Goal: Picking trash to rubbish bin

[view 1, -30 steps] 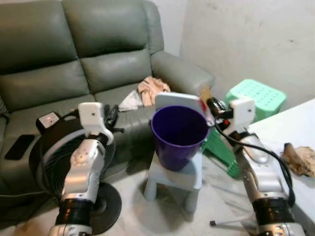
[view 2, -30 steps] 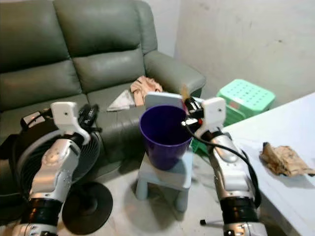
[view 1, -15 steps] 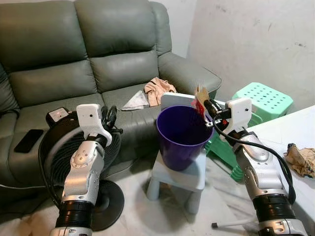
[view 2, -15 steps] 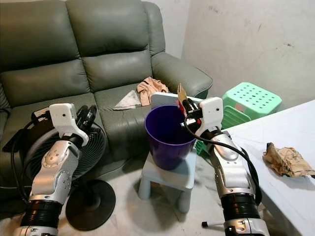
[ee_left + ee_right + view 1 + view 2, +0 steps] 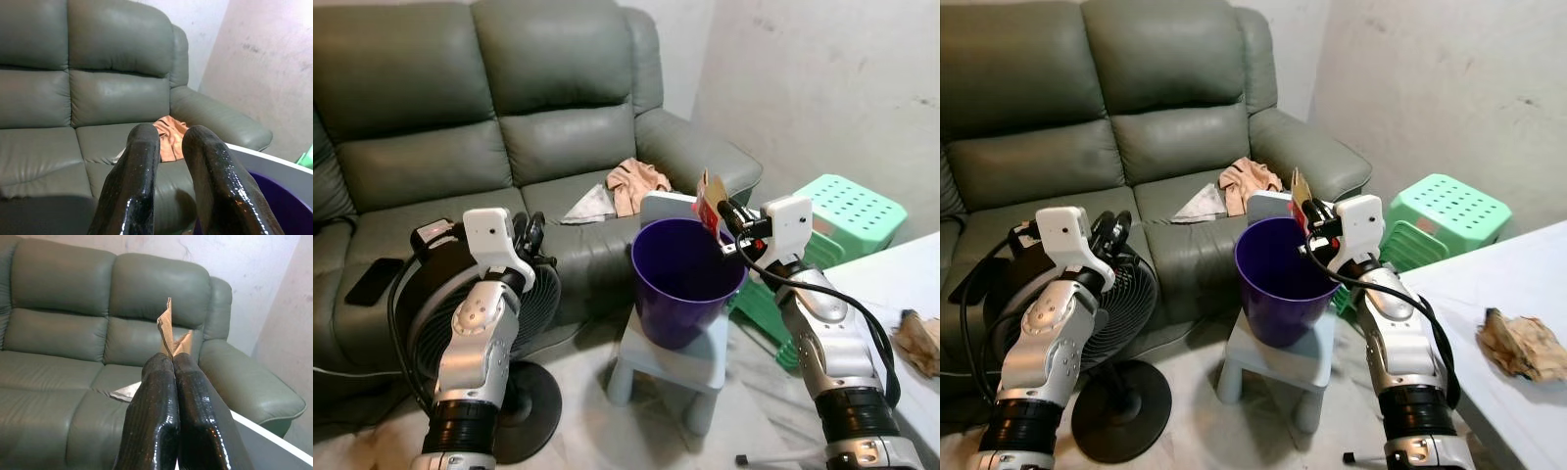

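The whole picture has slid a little since a moment ago, so the camera moved; the right claw (image 5: 1308, 217) still sits over the far rim of the round purple plastic bin (image 5: 1283, 284). Its two black fingers (image 5: 168, 406) are pressed tight on a thin brown scrap of cardboard trash (image 5: 168, 330). The scrap stands tall, its long side pointing up above the bin's rim. The bin rests on a small grey plastic stool (image 5: 1278, 357). The left claw (image 5: 530, 233) hangs in front of the green leather sofa (image 5: 460, 117), holding nothing, fingers (image 5: 142, 166) a little apart.
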Controlling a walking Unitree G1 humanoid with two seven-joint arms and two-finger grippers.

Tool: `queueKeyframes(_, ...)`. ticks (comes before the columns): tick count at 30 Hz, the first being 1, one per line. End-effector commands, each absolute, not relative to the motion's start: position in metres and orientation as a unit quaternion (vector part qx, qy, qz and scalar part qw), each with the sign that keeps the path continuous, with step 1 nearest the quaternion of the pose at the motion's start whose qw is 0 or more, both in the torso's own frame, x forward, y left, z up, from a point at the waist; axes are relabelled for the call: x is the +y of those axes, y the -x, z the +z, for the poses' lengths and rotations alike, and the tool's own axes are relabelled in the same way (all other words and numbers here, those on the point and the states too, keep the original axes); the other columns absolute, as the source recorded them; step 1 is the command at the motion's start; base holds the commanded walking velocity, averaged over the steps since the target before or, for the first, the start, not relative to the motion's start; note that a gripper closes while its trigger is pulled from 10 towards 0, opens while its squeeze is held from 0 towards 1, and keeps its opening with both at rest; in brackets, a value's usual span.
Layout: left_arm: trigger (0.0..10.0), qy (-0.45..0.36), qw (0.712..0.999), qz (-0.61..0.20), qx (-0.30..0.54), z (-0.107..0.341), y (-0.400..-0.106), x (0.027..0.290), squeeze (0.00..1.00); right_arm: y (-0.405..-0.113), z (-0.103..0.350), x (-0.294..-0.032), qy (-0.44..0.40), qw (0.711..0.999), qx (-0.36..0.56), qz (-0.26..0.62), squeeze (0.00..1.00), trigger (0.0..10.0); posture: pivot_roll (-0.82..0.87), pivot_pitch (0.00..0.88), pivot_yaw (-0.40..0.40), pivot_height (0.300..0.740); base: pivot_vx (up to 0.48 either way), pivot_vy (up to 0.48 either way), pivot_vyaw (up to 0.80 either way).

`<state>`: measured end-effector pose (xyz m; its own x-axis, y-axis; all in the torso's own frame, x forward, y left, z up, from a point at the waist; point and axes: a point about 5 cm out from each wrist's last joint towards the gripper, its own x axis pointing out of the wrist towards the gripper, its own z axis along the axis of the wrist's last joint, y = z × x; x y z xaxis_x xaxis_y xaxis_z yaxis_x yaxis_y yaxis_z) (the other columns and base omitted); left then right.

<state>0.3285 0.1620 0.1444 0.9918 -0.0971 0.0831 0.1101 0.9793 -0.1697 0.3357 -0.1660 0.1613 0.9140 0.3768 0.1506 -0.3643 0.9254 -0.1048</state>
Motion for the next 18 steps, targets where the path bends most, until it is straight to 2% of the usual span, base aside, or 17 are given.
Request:
queueKeyframes(1, 10.0, 0.089, 0.993, -0.063, -0.040, 0.148, -0.331, 0.157, 0.00, -0.336, 0.167, -0.169, 0.037, 0.977, -0.092, 0.188, 0.00, 10.0, 0.12, 0.021, -0.041, 0.715, 0.337, 0.000, 0.00)
queueKeyframes(8, 10.0, 0.085, 0.993, -0.066, -0.040, 0.148, -0.331, 0.155, 0.00, -0.335, 0.167, -0.169, 0.039, 0.977, -0.092, 0.189, 0.00, 10.0, 0.12, 0.022, -0.042, 0.715, 0.337, 0.000, 0.00)
queueKeyframes(18, 10.0, 0.069, 0.993, -0.079, -0.049, 0.146, -0.325, 0.142, 0.00, -0.344, 0.164, -0.163, 0.051, 0.973, -0.077, 0.210, 0.00, 10.0, 0.14, 0.033, -0.057, 0.715, 0.000, 0.000, 0.00)
